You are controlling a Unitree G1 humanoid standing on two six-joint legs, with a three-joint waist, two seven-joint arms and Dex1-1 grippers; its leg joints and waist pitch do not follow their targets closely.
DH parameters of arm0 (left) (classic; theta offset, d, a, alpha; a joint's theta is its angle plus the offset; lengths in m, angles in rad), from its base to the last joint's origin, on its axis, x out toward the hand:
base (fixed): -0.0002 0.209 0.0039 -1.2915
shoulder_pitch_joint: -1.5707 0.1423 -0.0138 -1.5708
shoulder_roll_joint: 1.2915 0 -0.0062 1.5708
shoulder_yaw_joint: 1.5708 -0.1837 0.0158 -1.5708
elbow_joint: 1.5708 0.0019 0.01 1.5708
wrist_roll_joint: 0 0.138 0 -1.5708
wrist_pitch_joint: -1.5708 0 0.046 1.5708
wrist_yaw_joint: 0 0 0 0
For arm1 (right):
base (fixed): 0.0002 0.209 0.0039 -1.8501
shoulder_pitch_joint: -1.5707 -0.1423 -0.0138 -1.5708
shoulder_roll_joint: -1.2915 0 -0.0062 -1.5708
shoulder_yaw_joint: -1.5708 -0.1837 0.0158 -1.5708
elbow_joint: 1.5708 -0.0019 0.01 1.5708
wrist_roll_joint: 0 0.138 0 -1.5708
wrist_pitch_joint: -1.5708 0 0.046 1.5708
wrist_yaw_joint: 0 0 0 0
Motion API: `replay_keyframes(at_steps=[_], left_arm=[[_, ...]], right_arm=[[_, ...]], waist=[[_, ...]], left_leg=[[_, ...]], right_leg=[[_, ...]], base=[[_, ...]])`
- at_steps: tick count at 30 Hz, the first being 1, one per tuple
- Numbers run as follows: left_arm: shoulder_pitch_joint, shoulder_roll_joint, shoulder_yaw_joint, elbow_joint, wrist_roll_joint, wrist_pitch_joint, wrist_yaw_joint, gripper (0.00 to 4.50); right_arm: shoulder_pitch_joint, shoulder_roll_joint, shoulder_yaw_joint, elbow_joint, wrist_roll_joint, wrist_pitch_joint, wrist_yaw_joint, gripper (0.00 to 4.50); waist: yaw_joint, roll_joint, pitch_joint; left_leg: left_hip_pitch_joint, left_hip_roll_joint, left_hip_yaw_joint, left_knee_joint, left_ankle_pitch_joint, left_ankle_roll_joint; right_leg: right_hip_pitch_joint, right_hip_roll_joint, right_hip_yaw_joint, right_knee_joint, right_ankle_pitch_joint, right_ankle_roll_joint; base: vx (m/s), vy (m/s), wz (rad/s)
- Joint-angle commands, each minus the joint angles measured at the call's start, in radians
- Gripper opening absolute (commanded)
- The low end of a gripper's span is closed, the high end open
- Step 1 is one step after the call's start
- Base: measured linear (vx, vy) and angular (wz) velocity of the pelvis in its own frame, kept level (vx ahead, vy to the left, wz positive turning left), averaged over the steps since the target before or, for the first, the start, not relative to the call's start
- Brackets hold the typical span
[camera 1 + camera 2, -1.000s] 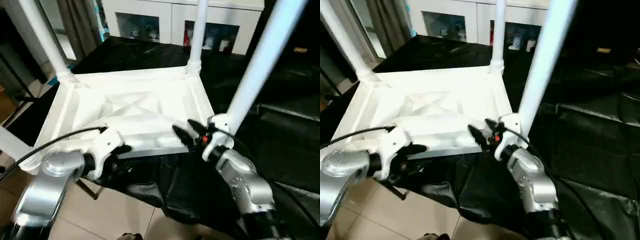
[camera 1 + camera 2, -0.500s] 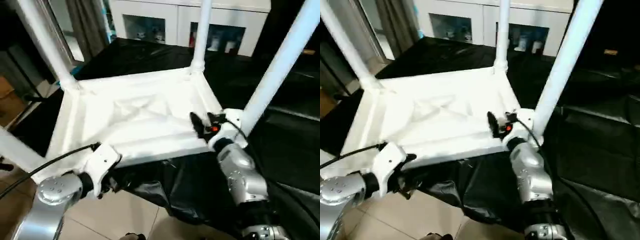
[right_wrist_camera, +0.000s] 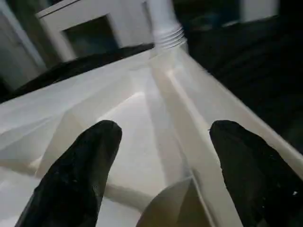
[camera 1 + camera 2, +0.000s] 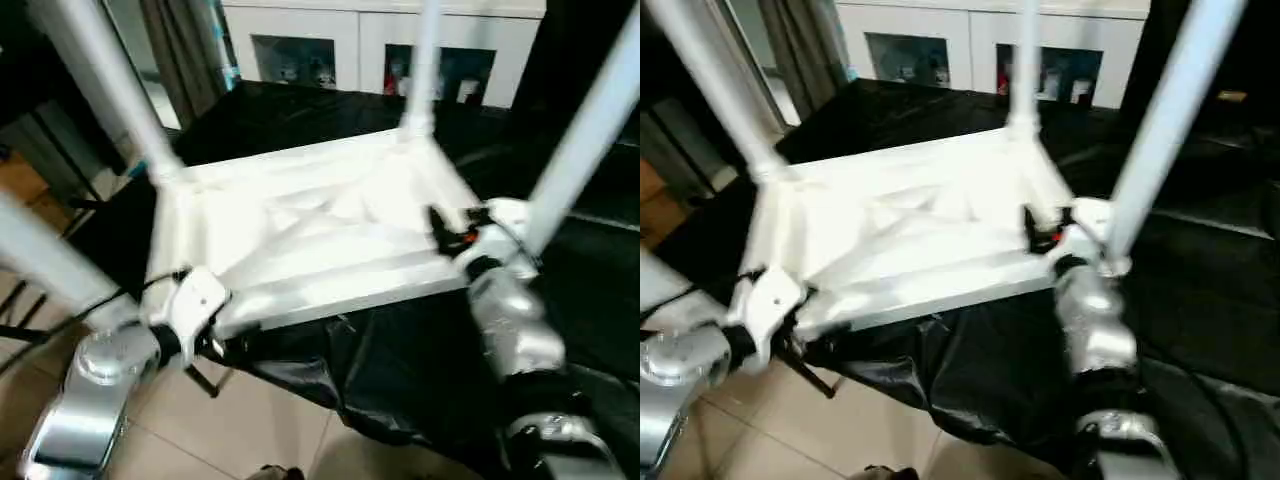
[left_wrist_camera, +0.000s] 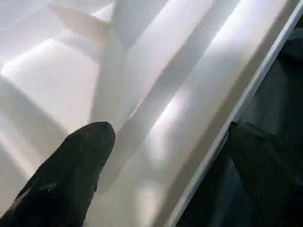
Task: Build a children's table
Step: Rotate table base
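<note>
Over the black-draped desk [image 4: 560, 200] the children's table [image 4: 320, 225] lies upside down, ribbed underside up, its four legs rising from the corner sockets. From the left eye view the left gripper [image 4: 215, 335] sits at the top's near left corner, at the rim's near edge. A second ago its black fingers were closer together at that rim; now they stand spread wide, one over the ribbed side, one outside the rim, holding nothing. The right gripper [image 4: 450, 232] has moved along with the table, still at the near right corner, just beside the leg [image 4: 580, 140] standing there.

Across the right eye view the same layout shows: the left gripper at the near left corner, the right one at the near right socket, the top hanging a little over the desk's near edge. A white cabinet [image 4: 990, 50] with glass doors stands behind.

Along the left wrist view, one black finger [image 5: 71, 175] lies above the ribs and the other beyond the rim, straddling it without touching.

Through the right wrist view, two fingers [image 3: 75, 179] stand well apart over the underside, closed on part of the table's corner, a far leg's socket [image 3: 165, 33] ahead.

With all four legs seated and the left gripper released, assembly looks nearly done; turning the table upright likely remains.
</note>
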Motion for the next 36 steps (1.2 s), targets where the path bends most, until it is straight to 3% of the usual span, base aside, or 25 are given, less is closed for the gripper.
replay_keyframes(at_steps=[1,2,3,4,6,11,13,16,17,21,23,24,25,26,27,29,30,31,32,34,36], left_arm=[[-0.022,-0.001,-0.013,0.034,0.003,-0.024,0.009,4.44],[-0.029,-0.004,-0.016,0.041,0.005,-0.029,0.010,4.44],[-0.072,-0.023,-0.036,0.080,0.012,-0.054,0.017,4.44],[-0.090,-0.030,-0.041,0.093,0.013,-0.061,0.019,4.44],[-0.121,-0.033,-0.047,0.116,0.016,-0.074,0.021,4.44],[-0.196,-0.031,-0.067,0.185,0.023,-0.127,0.033,4.44],[-0.234,-0.040,-0.088,0.233,0.024,-0.173,0.029,4.44],[-0.292,-0.070,-0.111,0.316,0.017,-0.234,0.024,4.44],[-0.318,-0.082,-0.125,0.352,0.019,-0.262,0.020,4.44],[-0.404,-0.145,-0.140,0.410,-0.026,-0.293,-0.024,4.44],[-0.430,-0.176,-0.129,0.407,-0.068,-0.277,-0.037,4.44],[-0.440,-0.189,-0.122,0.399,-0.094,-0.262,-0.046,4.44],[-0.444,-0.206,-0.112,0.355,-0.150,-0.198,-0.076,4.44],[-0.445,-0.208,-0.111,0.351,-0.157,-0.191,-0.080,4.44],[-0.443,-0.207,-0.111,0.326,-0.180,-0.160,-0.102,4.44],[-0.410,-0.176,-0.122,0.212,-0.274,-0.047,-0.186,4.44],[-0.394,-0.162,-0.126,0.163,-0.315,0.001,-0.218,4.44],[-0.382,-0.144,-0.131,0.125,-0.345,0.035,-0.249,4.44],[-0.374,-0.131,-0.136,0.103,-0.358,0.056,-0.264,4.44],[-0.348,-0.083,-0.155,0.031,-0.402,0.126,-0.313,4.44],[-0.304,0.007,-0.205,-0.043,-0.391,0.203,-0.345,4.44]], right_arm=[[-0.009,-0.013,-0.029,0.010,-0.003,-0.020,-0.024,3.49],[-0.009,-0.015,-0.028,0.010,-0.004,-0.020,-0.024,3.49],[-0.005,-0.020,-0.024,0.013,-0.011,-0.022,-0.025,3.49],[-0.003,-0.021,-0.022,0.012,-0.012,-0.023,-0.024,3.49],[0.000,-0.022,-0.018,0.012,-0.014,-0.027,-0.021,3.49],[-0.014,-0.038,-0.025,0.047,-0.024,-0.041,-0.037,3.49],[-0.024,-0.052,-0.035,0.069,-0.034,-0.049,-0.060,3.49],[-0.028,-0.070,-0.051,0.082,-0.039,-0.055,-0.090,3.49],[-0.027,-0.077,-0.054,0.084,-0.044,-0.052,-0.103,3.49],[-0.025,-0.086,-0.058,0.083,-0.046,-0.045,-0.113,3.49],[-0.022,-0.083,-0.054,0.072,-0.041,-0.044,-0.096,3.49],[-0.023,-0.082,-0.049,0.069,-0.040,-0.043,-0.087,3.49],[-0.023,-0.083,-0.035,0.067,-0.049,-0.041,-0.080,3.49],[-0.024,-0.083,-0.033,0.068,-0.050,-0.041,-0.079,3.49],[-0.027,-0.084,-0.028,0.071,-0.052,-0.041,-0.077,3.49],[-0.038,-0.084,-0.023,0.078,-0.052,-0.038,-0.076,3.49],[-0.042,-0.084,-0.022,0.080,-0.051,-0.037,-0.077,3.49],[-0.046,-0.085,-0.021,0.084,-0.051,-0.035,-0.078,3.49],[-0.049,-0.086,-0.020,0.087,-0.051,-0.034,-0.078,3.49],[-0.060,-0.088,-0.019,0.101,-0.053,-0.031,-0.077,3.49],[-0.074,-0.089,-0.013,0.120,-0.058,-0.030,-0.068,3.49]], waist=[[-0.011,-0.009,-0.076],[-0.009,-0.006,-0.077],[-0.011,-0.013,-0.078],[-0.008,-0.012,-0.081],[-0.013,-0.016,-0.078],[-0.020,-0.014,-0.077],[-0.019,-0.019,-0.080],[-0.014,-0.017,-0.082],[-0.016,-0.024,-0.082],[-0.010,-0.024,-0.084],[-0.009,-0.027,-0.087],[-0.010,-0.034,-0.087],[-0.011,-0.037,-0.088],[-0.010,-0.034,-0.088],[-0.012,-0.038,-0.086],[-0.012,-0.041,-0.087],[-0.012,-0.038,-0.085],[-0.014,-0.048,-0.083],[-0.015,-0.041,-0.080],[-0.016,-0.044,-0.075],[-0.020,-0.044,-0.071]], left_leg=[[0.030,0.032,-0.029,-0.065,-0.118,0.072],[0.032,0.032,-0.029,-0.063,-0.113,0.077],[0.033,0.032,-0.027,-0.062,-0.112,0.084],[0.035,0.032,-0.026,-0.059,-0.102,0.090],[0.024,0.033,-0.029,-0.060,-0.118,0.093],[0.031,0.032,-0.029,-0.060,-0.180,0.070],[0.035,0.032,-0.026,-0.058,-0.180,0.065],[0.040,0.033,-0.025,-0.057,-0.184,0.060],[0.035,0.033,-0.025,-0.057,-0.171,0.065],[0.032,0.032,-0.023,-0.052,-0.128,0.085],[0.026,0.032,-0.024,-0.050,-0.102,0.103],[0.019,0.032,-0.025,-0.046,-0.075,0.126],[0.017,0.032,-0.025,-0.044,-0.061,0.134],[0.017,0.032,-0.025,-0.043,-0.048,0.151],[0.016,0.031,-0.024,-0.042,-0.049,0.158],[0.016,0.033,-0.024,-0.041,-0.050,0.171],[0.017,0.035,-0.024,-0.041,-0.034,0.181],[0.017,0.034,-0.023,-0.042,-0.039,0.181],[0.017,0.034,-0.023,-0.043,-0.055,0.178],[0.022,0.036,-0.023,-0.048,-0.095,0.157],[0.025,0.037,-0.026,-0.056,-0.143,0.122]], right_leg=[[0.036,-0.007,0.006,-0.040,-0.049,-0.199],[0.034,-0.007,0.005,-0.040,-0.053,-0.200],[0.032,-0.005,0.005,-0.043,-0.058,-0.201],[0.031,-0.007,0.007,-0.040,-0.060,-0.208],[0.035,-0.010,0.006,-0.041,-0.091,-0.208],[0.029,-0.008,0.007,-0.048,-0.176,-0.197],[0.026,-0.007,0.008,-0.051,-0.179,-0.198],[0.022,-0.006,0.009,-0.050,-0.180,-0.200],[0.026,-0.007,0.010,-0.047,-0.163,-0.200],[0.026,-0.008,0.010,-0.044,-0.120,-0.206],[0.031,-0.011,0.009,-0.038,-0.088,-0.219],[0.032,-0.011,0.007,-0.034,-0.059,-0.226],[0.034,-0.012,0.007,-0.030,-0.044,-0.231],[0.031,-0.011,0.006,-0.029,-0.037,-0.241],[0.030,-0.010,0.006,-0.031,-0.039,-0.242],[0.034,-0.015,0.006,-0.030,-0.059,-0.244],[0.029,-0.011,0.005,-0.029,-0.068,-0.248],[0.028,-0.010,0.005,-0.032,-0.081,-0.248],[0.027,-0.008,0.005,-0.034,-0.112,-0.242],[0.024,-0.006,0.005,-0.038,-0.168,-0.228],[0.021,-0.005,0.007,-0.041,-0.220,-0.205]], base=[[0.000,0.000,0.00],[0.000,0.000,0.00],[0.000,0.000,0.00],[0.000,0.000,0.00],[0.000,0.000,0.00],[0.000,0.000,0.00],[0.000,0.000,0.00],[0.000,0.000,0.00],[0.000,0.000,0.00],[0.000,0.000,0.00],[0.000,0.000,0.00],[0.000,0.000,0.00],[0.000,0.000,0.00],[0.000,0.000,0.00],[0.000,0.000,0.00],[0.000,0.000,0.00],[0.000,0.000,0.00],[0.000,0.000,0.00],[0.000,0.000,0.00],[0.000,0.000,0.00],[0.000,0.000,0.00]])
